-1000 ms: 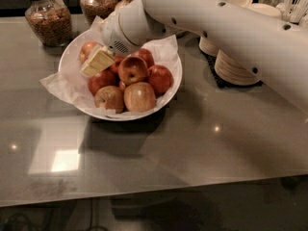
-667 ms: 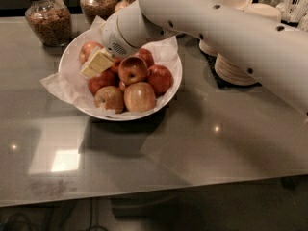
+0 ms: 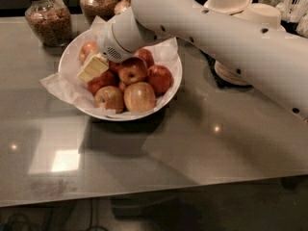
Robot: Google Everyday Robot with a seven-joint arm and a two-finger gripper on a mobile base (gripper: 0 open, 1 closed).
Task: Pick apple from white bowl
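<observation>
The white bowl point(image 3: 169, 88) stands on the grey table, lined with crinkled white paper and holding several apples. An orange-red apple with a pale patch point(image 3: 87, 50) lies at the bowl's back left. Darker red apples point(image 3: 132, 70) fill the middle, and two paler yellow-orange ones point(image 3: 139, 96) lie at the front. My gripper point(image 3: 93, 67) reaches down into the left side of the bowl, right beside and just in front of the orange-red apple. The thick white arm point(image 3: 216, 32) comes in from the right and hides the bowl's back.
Two glass jars of brown food point(image 3: 47, 19) stand behind the bowl at the back left. Stacks of small beige paper bowls point(image 3: 250, 13) stand at the back right, behind the arm. The table's front edge point(image 3: 144, 196) runs across the bottom.
My gripper has sunk very slightly lower into the left side of the bowl. The apples and the bowl have not moved.
</observation>
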